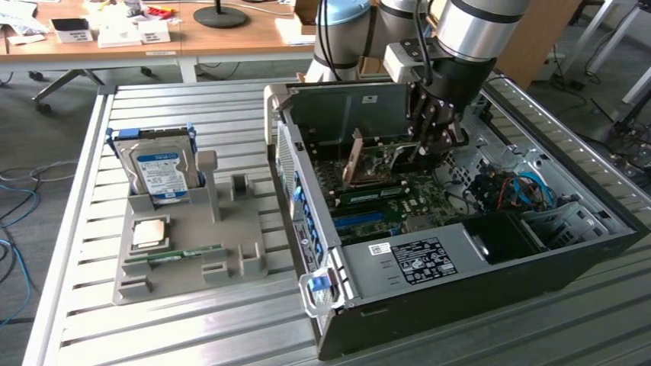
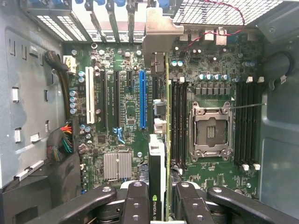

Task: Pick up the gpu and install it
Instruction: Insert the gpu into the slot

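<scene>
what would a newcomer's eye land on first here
The open black computer case on the slatted metal table stands out first, with the silver robot arm reaching into it. Inside, the black pincer grips a thin green-and-black gpu card edge-on over the green motherboard, next to a long blue slot.

Arm (image 1: 478,30) reaching steeply down, gripper (image 1: 429,149) pointing straight down; fingers (image 2: 137,201) closed partway in a grip
</scene>
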You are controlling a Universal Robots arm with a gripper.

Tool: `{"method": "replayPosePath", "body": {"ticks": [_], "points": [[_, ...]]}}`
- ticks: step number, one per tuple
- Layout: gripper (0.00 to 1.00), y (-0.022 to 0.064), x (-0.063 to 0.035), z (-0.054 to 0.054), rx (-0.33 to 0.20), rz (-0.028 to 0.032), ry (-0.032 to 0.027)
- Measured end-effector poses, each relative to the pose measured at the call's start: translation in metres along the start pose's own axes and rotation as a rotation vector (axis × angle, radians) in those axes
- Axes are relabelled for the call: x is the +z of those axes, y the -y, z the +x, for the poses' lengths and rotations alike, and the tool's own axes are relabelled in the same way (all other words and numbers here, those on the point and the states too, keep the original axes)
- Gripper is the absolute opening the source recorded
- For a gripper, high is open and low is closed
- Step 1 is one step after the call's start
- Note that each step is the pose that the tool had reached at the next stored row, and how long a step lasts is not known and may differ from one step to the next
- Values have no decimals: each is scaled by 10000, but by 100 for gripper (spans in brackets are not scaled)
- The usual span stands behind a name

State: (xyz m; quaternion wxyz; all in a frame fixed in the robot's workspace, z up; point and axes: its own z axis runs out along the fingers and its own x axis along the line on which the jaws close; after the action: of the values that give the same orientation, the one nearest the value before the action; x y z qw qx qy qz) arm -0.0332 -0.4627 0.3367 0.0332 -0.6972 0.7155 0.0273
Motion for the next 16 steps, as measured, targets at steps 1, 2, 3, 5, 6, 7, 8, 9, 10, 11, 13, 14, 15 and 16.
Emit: {"method": "replayPosePath", "body": {"ticks": [1,2,3,5,6,7,8,9,10,11,13,14,15,16], "points": [[27,0,0,0,0,0,0],[27,0,0,0,0,0,0],[27,0,0,0,0,0,0],[27,0,0,0,0,0,0],[27,-1,0,0,0,0,0],[27,-1,0,0,0,0,0],[27,-1,0,0,0,0,0],[27,-3,0,0,0,0,0],[27,-5,0,0,1,0,0],[27,-9,0,0,0,0,1],[27,-11,0,0,-1,0,0],[27,-13,0,0,0,0,0],[27,-14,0,0,0,1,0],[27,-16,0,0,0,1,0]]}}
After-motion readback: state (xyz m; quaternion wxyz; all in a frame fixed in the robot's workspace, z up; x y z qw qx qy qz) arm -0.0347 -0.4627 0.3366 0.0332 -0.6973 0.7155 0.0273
